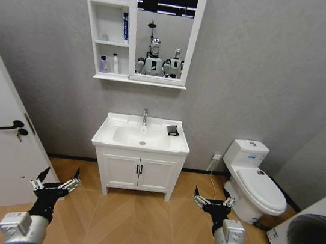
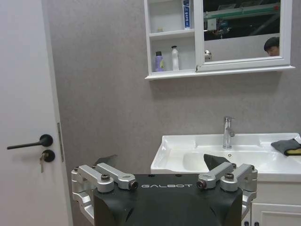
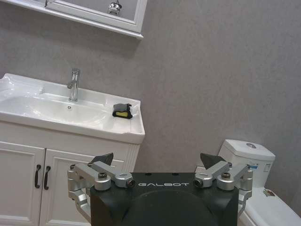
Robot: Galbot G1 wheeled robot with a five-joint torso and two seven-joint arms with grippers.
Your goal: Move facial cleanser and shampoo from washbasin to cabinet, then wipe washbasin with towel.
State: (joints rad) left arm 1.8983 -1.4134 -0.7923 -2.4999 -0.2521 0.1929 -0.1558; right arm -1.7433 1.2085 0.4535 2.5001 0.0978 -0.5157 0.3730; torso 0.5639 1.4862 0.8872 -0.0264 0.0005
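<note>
Head view: I'm parked well back from the basin [image 1: 126, 130], both arms low over the wood floor. L gripper [image 1: 55, 184] hangs lower left, fingers spread wide, nothing in it. R gripper [image 1: 213, 203] hangs lower right, likewise spread and empty. Neither is near anything yet.

Towel [image 1: 173, 130] lies on the basin's right rear ledge, just beside the bowl and well right of the tap [image 1: 145, 117]. R wrist view shows it dark, folded, w/ a yellow patch at the front edge; can't tell if that's part of the cloth or sth tucked in.

Bottles: I see none on the basin rim. Cabinet [image 1: 103, 35] left of the mirror [image 1: 164, 28] already carries a purple bottle [image 1: 104, 64] and a white bottle [image 1: 115, 64] on its lowest shelf, plus a blue tube [image 1: 125, 27] standing one shelf up. So I judge the moving part done and wiping left.

Handling, my guess: towel is soft, light, floppy, so it'll bunch and drag rather than lift flat. I'd pinch it from above across the middle of the fold, catching all layers, not by a corner. Glazed ceramic is slick, so the cloth should slide easily; a loose hold may let it slip out mid-wipe. R arm is the nearer side for it.
</note>
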